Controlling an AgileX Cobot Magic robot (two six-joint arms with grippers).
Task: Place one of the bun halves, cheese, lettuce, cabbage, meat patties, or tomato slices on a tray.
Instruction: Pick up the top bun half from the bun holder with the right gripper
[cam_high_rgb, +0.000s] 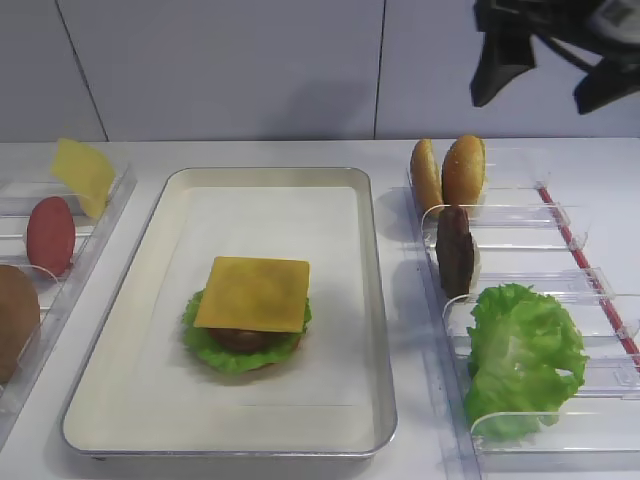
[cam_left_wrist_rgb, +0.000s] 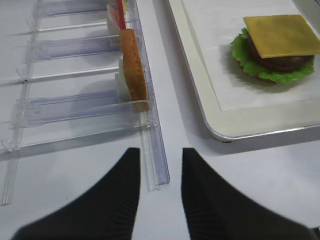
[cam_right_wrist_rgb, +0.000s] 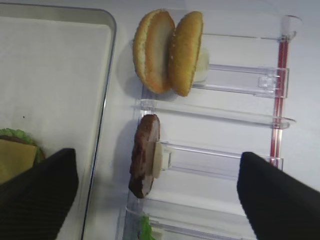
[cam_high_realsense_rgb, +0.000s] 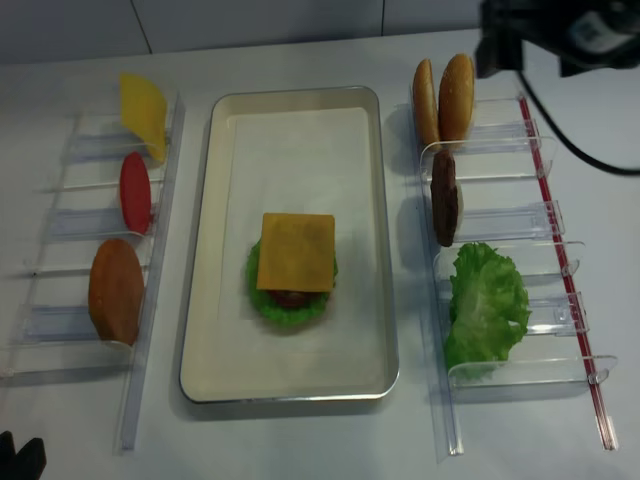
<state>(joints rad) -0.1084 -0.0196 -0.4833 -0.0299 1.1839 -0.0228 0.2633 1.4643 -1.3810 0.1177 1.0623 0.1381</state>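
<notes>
A burger is being built on the tray; the top bun is still missing.
Lettuce, a patty and cheese are being stacked mid-tray. The right pincer is being held wide and empty over the bun halves near the desk's far right edge; the left pincer is being kept half open, empty.

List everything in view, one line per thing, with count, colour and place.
tray: one, cream with metallic rim, centre.
stack on tray: green lettuce, dark patty, yellow cheese slice on top.
right bin: two golden-brown bun halves upright at the far end, one dark brown meat patty, one green lettuce leaf.
left bin: one yellow cheese slice, one red tomato slice, one brown breaded patty.
left gripper: black, half open, near left bin's front end.
right gripper: black, open, above right bin.
</notes>
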